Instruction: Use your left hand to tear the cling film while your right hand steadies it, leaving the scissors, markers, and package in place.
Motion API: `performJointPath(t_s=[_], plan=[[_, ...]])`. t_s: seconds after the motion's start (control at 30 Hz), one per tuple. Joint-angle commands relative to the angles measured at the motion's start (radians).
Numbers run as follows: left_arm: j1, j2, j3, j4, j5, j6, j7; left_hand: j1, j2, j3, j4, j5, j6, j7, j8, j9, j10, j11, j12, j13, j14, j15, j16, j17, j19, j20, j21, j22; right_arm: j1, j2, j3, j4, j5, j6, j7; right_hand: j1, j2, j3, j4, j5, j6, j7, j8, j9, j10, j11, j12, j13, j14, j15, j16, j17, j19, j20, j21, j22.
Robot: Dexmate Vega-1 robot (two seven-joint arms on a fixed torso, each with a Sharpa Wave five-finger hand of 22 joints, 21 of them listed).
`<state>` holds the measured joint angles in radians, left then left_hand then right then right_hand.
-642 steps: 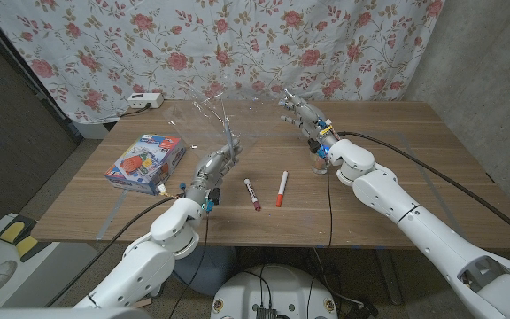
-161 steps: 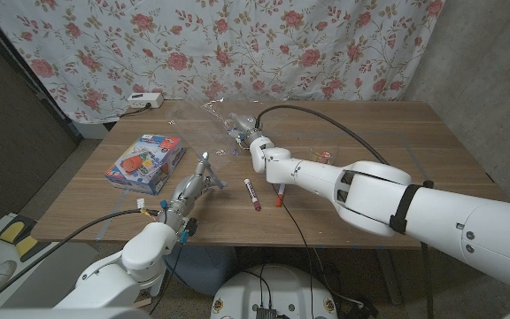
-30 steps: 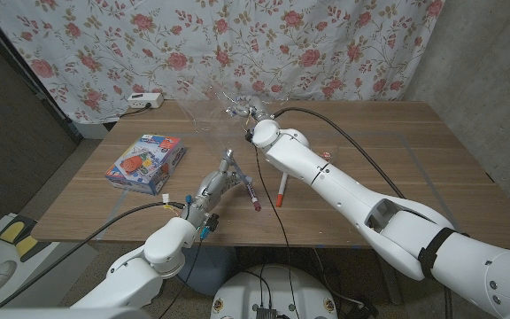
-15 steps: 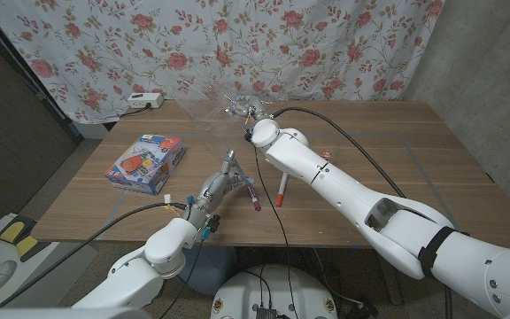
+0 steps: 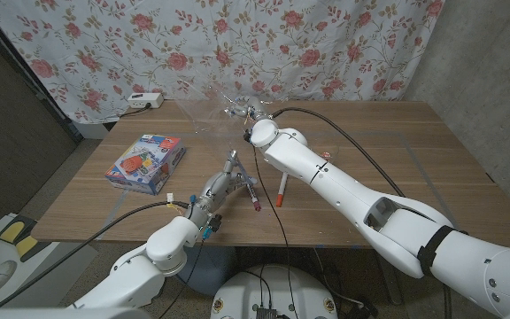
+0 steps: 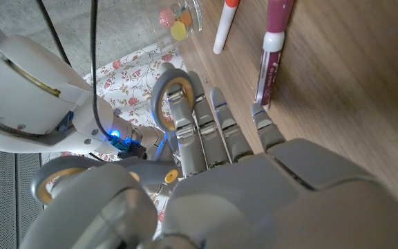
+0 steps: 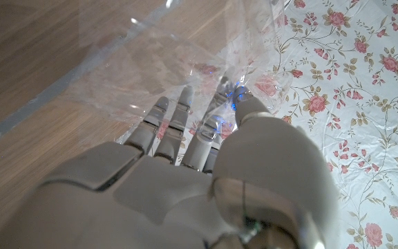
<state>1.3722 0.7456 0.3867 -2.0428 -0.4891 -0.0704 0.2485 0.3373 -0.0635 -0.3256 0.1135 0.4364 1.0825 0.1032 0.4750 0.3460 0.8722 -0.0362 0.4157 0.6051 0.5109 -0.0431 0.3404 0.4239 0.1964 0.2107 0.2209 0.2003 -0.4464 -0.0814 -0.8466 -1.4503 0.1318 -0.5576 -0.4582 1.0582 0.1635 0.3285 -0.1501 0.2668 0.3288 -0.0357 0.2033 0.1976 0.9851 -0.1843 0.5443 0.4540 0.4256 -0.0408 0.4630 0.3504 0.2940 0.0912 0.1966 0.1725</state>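
My right hand (image 5: 240,112) has its fingers in the cling film (image 5: 204,115), holding it raised over the far side of the tabletop (image 5: 397,168). My left hand (image 5: 227,174) sits low beside the markers (image 5: 253,194), fingers straight and empty. I judge the tear not yet made; reaching up and pulling remains.

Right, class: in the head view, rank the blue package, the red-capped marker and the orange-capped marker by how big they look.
1. Blue package, clearly largest.
2. and 3. Red-capped marker and orange-capped marker: they look about the same length, both partly hidden by the arms, so I won't rank them.
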Motion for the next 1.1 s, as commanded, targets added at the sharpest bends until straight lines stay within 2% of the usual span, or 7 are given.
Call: performJointPath(t_s=[0.03, 1.1], plan=[[-0.022, 0.007, 0.015, 0.017, -0.020, 0.000, -0.030, 0.010, 0.002, -0.005, 0.004, -0.003, 0.003, 0.004, 0.000, 0.003, 0.025, -0.023, 0.006, 0.001, 0.006, -0.001, -0.001, 0.005, -0.006, 0.003, 0.001, 0.000, 0.002, 0.002, -0.001, 0.002, 0.003, 0.004, -0.004, 0.006, -0.003, 0.006, -0.002, 0.008, 0.008, 0.001, -0.001, 0.004, -0.004, -0.002, 0.007, 0.000, 0.010, -0.167, 0.003, 0.005, 0.002, 0.008, 0.001, 0.002], [-0.032, -0.003, 0.026, 0.039, -0.020, -0.032, -0.030, 0.013, 0.004, -0.005, 0.007, -0.005, 0.008, 0.004, -0.004, 0.004, 0.027, -0.024, 0.003, 0.003, 0.009, -0.004, -0.004, 0.005, -0.005, 0.003, 0.001, 0.000, -0.008, -0.019, -0.002, -0.032, 0.003, -0.011, 0.000, 0.004, -0.005, 0.007, -0.001, 0.014, 0.010, 0.000, -0.004, 0.005, -0.003, -0.003, 0.015, -0.004, 0.014, -0.168, -0.002, 0.010, 0.003, 0.007, 0.001, 0.002]])
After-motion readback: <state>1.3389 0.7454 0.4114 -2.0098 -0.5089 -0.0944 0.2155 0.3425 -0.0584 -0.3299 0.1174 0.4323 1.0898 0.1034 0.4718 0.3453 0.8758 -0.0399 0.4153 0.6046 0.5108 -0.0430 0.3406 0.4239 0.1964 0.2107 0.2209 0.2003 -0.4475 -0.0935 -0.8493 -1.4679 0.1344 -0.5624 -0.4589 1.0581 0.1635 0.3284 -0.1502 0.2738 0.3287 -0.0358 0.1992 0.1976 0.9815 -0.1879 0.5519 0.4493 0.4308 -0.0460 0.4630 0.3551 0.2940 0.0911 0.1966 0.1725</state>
